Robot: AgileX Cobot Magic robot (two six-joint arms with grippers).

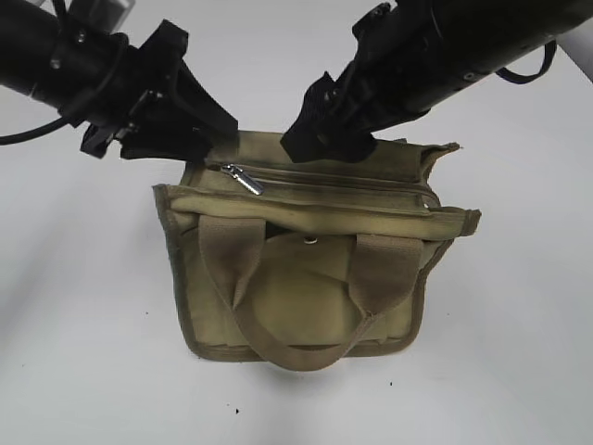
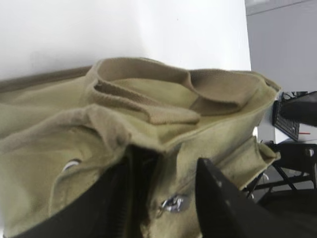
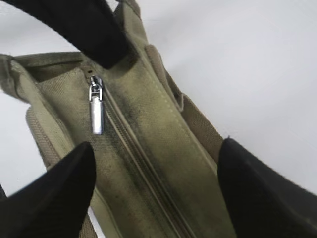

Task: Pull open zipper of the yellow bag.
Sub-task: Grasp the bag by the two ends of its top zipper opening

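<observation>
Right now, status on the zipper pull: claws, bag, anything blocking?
Left claw part open around the yellow bag at its end. Right claw open, straddling the zipper, nothing held. Zipper closed, pull tab lying flat, untouched. Nothing blocking.

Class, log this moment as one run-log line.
zipper: closed | pull tab: free | left gripper: part open around yellow bag end | right gripper: open over zipper

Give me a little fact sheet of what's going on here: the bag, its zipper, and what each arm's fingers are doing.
bag: yellow bag on white table, handles facing the camera
zipper: zipper closed; silver pull tab at the bag's left end, lying flat
left fingers: left gripper part open around the bag's left end
right fingers: right gripper open, straddling the zipper, holding nothing
</observation>
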